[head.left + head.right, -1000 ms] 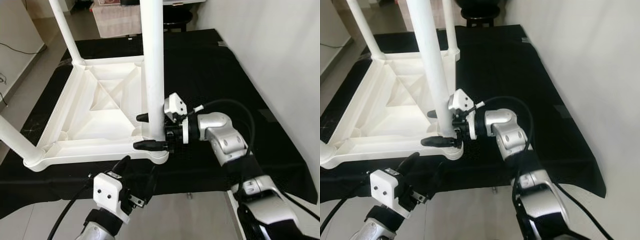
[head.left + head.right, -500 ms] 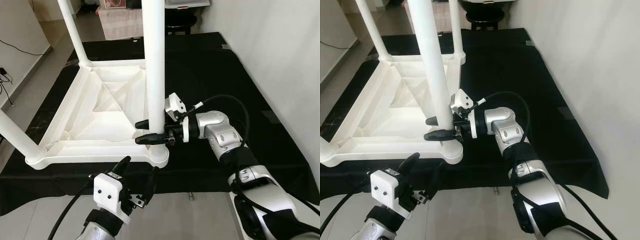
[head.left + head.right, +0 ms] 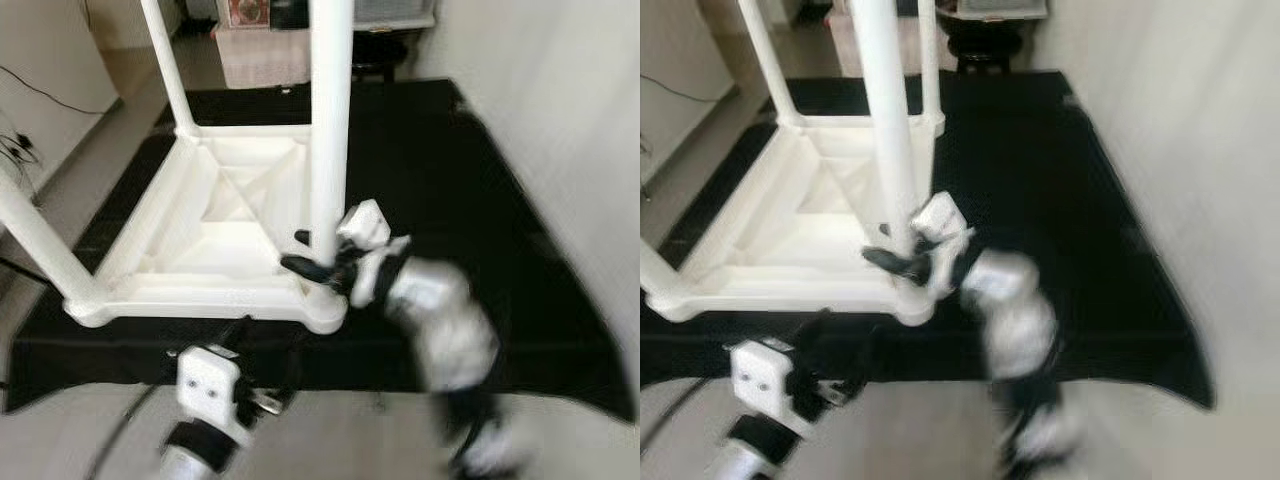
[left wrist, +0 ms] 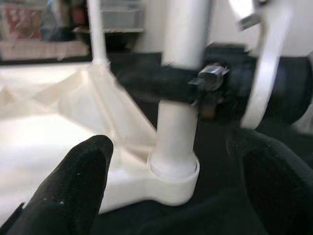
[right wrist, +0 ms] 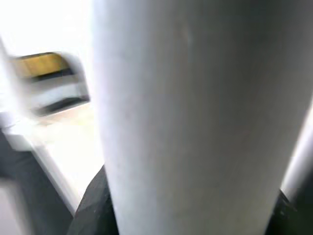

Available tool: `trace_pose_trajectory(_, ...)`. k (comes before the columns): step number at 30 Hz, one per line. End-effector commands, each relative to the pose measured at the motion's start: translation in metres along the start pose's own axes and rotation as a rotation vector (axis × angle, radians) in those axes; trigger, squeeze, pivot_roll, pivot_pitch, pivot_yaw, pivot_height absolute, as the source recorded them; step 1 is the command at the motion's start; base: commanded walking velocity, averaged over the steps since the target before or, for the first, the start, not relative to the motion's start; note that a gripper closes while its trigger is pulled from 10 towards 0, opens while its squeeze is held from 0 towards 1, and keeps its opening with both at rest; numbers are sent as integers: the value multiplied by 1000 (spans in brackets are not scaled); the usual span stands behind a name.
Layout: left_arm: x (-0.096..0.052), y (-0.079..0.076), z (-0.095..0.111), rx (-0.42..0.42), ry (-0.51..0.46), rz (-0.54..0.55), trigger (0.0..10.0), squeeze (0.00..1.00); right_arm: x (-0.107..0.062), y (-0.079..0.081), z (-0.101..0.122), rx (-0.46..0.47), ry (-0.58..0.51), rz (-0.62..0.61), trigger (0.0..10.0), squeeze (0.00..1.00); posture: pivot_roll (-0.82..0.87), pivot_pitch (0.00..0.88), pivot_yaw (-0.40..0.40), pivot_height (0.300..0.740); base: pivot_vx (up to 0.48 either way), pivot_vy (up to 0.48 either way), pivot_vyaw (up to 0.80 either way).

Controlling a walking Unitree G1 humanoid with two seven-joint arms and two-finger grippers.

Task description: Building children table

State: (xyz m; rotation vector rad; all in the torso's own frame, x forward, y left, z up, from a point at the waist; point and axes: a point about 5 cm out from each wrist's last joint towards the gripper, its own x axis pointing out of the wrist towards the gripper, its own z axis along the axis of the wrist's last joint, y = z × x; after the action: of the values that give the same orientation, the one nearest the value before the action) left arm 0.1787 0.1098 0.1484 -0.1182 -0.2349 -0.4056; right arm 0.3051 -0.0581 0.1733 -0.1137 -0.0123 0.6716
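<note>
Much of the scene is smeared: the right arm (image 3: 440, 320) is a silver blur from elbow down, and its lower part dissolves into streaks near the pale floor (image 3: 80, 150). What stays readable is the white plastic children's table (image 3: 215, 235), lying upside down on a black cloth (image 3: 450, 170) spread over a raised surface beside a pale wall (image 3: 560, 130). Its underside is a moulded tray shape with raised diagonal ribs, smooth and slightly glossy, with a rounded socket at each corner. Round tubular legs stand upright from the sockets; the near right leg (image 3: 330, 130) runs out of the top of the picture, as does the far left leg (image 3: 168, 65), and the near left one (image 3: 35, 240) runs out of the left side, so their ends are cut off. The right gripper (image 3: 318, 258) sits low on the near right leg, just above its socket, with one black finger on either side of the tube, clasping it; in the right wrist view the leg (image 5: 195, 117) is a broad matte white column with dark finger edges beside it. The left gripper (image 4: 171, 196) hovers low in front of the table's near edge, apart from it, its two rounded black fingers (image 4: 73, 186) spread wide and holding nothing. Furniture beyond the cloth is too blurred to name.
</note>
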Motion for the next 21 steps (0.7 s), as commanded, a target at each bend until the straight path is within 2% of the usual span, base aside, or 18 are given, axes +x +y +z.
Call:
trace_pose_trajectory(1, -3, 1, -6, -8, 28, 6, 10000, 0, -6, -8, -32, 15, 184, -117, 0, 0, -10, 115, 24, 740, 0, 0, 0)
trace_pose_trajectory(6, -3, 0, -6, -8, 24, 10, 10000, 0, 3, -13, -36, -13, 199, -80, 0, 0, -1, 111, 10, 740, 0, 0, 0)
trace_pose_trajectory(7, -3, 0, -6, -7, 22, 16, 10000, 0, 3, -15, -36, -8, 207, -81, 667, 0, 5, 110, 8, 740, 0, 0, 0)
trace_pose_trajectory(9, -3, 0, -6, -6, 21, 21, 10000, 0, 4, -15, -35, -8, 205, -69, 667, 0, 5, 110, 8, 740, 0, 0, 0)
trace_pose_trajectory(10, -4, 0, -6, -6, 21, 22, 10000, 0, 5, -18, -29, 0, 180, -63, 10000, 0, 6, 109, 11, 740, 0, 0, 0)
trace_pose_trajectory(11, -4, -1, -6, -6, 21, 23, 10000, 0, 6, -20, -24, 5, 162, -61, 10000, 0, 6, 109, 11, 740, 0, 0, 0)
trace_pose_trajectory(12, -4, -1, -7, -8, 22, 20, 10000, 0, 8, -20, -15, -6, 133, -32, 10000, 90, 6, 109, 11, 740, 0, 0, 0)
trace_pose_trajectory(13, -4, -1, -7, -10, 22, 16, 10000, 0, 10, -23, -6, 10, 100, -19, 10000, 1000, 6, 109, 11, 740, 0, 0, 0)
trace_pose_trajectory(15, -2, -2, -8, -18, 24, 8, 10000, 0, 15, -22, 11, 36, 22, 114, 10000, 1000, -47, 107, 1, 740, 0, 0, 0)
trace_pose_trajectory(18, -2, -2, -9, -22, 25, 5, 10000, 0, 18, -22, 27, 41, -49, 238, 10000, 1000, -52, 107, 17, 740, 0, 0, 0)
trace_pose_trajectory(19, -1, -2, -10, -22, 26, 2, 10000, 0, 19, -23, 31, 15, -64, 316, 10000, 1000, -46, 106, 24, 740, 0, 0, 0)
trace_pose_trajectory(20, -1, -2, -10, -22, 26, 2, 10000, 0, 19, -23, 31, 15, -64, 316, 10000, 1000, -46, 106, 24, 740, 0, 0, 0)
trace_pose_trajectory(21, -1, -2, -10, -23, 27, 0, 10000, 0, 19, -23, 34, -4, -70, 368, 10000, 1000, -46, 106, 23, 740, 0, 0, 0)
